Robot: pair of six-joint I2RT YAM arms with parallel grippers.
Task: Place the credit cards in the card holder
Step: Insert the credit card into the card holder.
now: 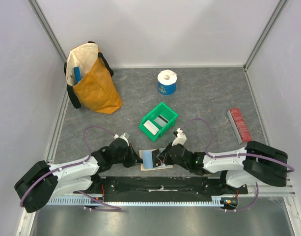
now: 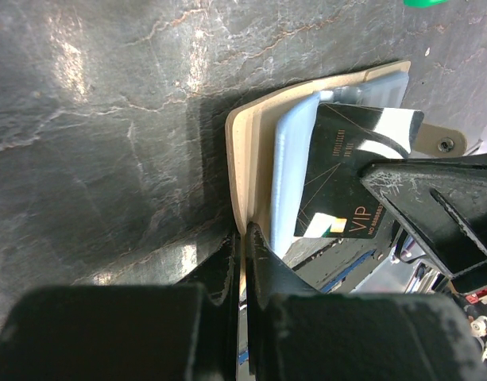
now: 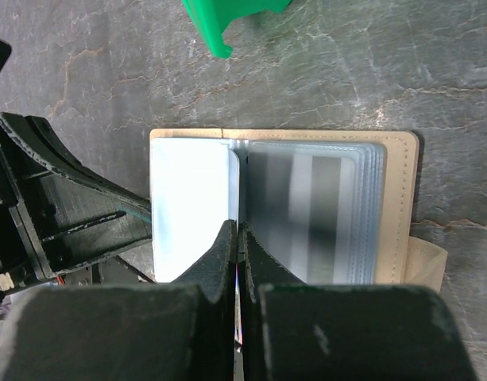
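The tan card holder point(image 1: 151, 160) lies open near the table's front edge, between both arms, pale blue and clear pockets up. My left gripper point(image 2: 245, 232) is shut on the left edge of its tan cover point(image 2: 237, 159). A dark card marked VIP point(image 2: 338, 182) stands tilted over the pockets, and my right gripper point(image 3: 240, 230) is shut on it, so it shows only edge-on in the right wrist view. The clear pocket stack point(image 3: 307, 210) lies right under those fingers. Two more pale credit cards point(image 1: 151, 127) lie in the green bin point(image 1: 166, 108).
A yellow bag point(image 1: 94, 83) stands at the back left. A blue and white roll point(image 1: 166, 82) sits at the back centre. The red ridged strip point(image 1: 239, 124) lies at the right. The green bin is just beyond the card holder.
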